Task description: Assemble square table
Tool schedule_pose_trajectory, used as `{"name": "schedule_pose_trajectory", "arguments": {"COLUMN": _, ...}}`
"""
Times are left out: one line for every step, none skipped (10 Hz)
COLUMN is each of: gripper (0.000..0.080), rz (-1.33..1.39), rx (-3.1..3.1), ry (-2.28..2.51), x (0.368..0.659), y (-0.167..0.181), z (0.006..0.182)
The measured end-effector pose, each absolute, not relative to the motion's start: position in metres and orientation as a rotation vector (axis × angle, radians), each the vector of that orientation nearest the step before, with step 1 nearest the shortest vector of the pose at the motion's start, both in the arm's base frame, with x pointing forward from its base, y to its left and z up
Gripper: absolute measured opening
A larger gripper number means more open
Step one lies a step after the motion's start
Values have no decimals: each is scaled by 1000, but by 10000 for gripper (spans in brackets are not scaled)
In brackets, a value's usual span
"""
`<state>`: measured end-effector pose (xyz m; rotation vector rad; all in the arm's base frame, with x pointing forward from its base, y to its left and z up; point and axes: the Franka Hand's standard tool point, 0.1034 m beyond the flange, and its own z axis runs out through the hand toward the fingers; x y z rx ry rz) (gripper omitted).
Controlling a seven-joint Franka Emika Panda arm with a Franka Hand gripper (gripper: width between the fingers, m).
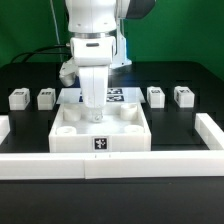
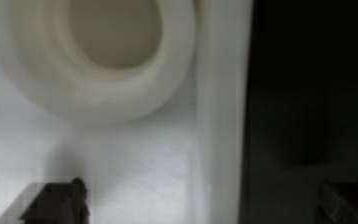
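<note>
Low-centre in the exterior view, the square table lies under the gripper, 2 fingers spread wide, apparently holding nothing; it should feel stiff and light; pinch its rim.

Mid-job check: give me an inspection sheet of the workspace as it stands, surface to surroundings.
Surface: black table, white border rails at front and sides.
Job's things: square tabletop flat at centre, the corner socket in the wrist view empty; four legs loose, two either side of the arm.
Clutter: nothing seen; marker board behind the arm.
Grippers: claw open, low over the tabletop, holding nothing.
Cables: dark cable at the back, exterior view's left.
Surroundings: green backdrop.
</note>
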<state>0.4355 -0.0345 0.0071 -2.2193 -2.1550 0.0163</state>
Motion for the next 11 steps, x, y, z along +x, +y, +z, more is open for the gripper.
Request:
{"name": "schedule_pose_trajectory", "arguments": {"gripper": 553, "rz": 17, "rx": -2219, "ry": -2154, "x": 435, "y": -35, "z": 7}}
{"name": "schedule_pose_trajectory", "arguments": {"gripper": 553, "rz": 18, "rx": -2219, "ry": -2154, "x": 435, "y": -35, "z": 7}}
{"name": "schedule_pose_trajectory", "arguments": {"gripper": 369, "rz": 18, "rx": -2219, "ry": -2154, "x": 435, "y": -35, "z": 7}}
{"name": "schedule_pose_trajectory", "arguments": {"gripper": 234, "rz": 18, "rx": -2219, "ry": -2153, "x": 435, "y": -35, "z": 7}}
{"name": "schedule_pose_trajectory", "arguments": {"gripper": 67, "rz": 18, "rx": -2219, "ry": -2153, "x": 435, "y": -35, "z": 7}}
{"name": "schedule_pose_trajectory", "arguments": {"gripper": 67, "rz": 16, "rx": -2221, "ry": -2154, "x": 435, "y": -35, "z": 7}}
{"name": "schedule_pose_trajectory", "arguments": {"gripper": 55, "rz": 15, "rx": -2222, "ry": -2154, "x": 435, "y": -35, "z": 7}}
{"name": "schedule_pose_trajectory", "arguments": {"gripper": 55, "rz": 15, "rx": -2222, "ry": -2154, "x": 435, "y": -35, "z": 7}}
{"name": "schedule_pose_trajectory", "arguments": {"gripper": 55, "rz": 15, "rx": -2222, "ry": -2154, "x": 435, "y": -35, "z": 7}}
{"name": "schedule_pose_trajectory", "arguments": {"gripper": 55, "rz": 15, "rx": -2222, "ry": -2154, "x": 435, "y": -35, "z": 7}}
{"name": "schedule_pose_trajectory", "arguments": {"gripper": 56, "rz": 15, "rx": -2222, "ry": -2154, "x": 435, "y": -35, "z": 7}}
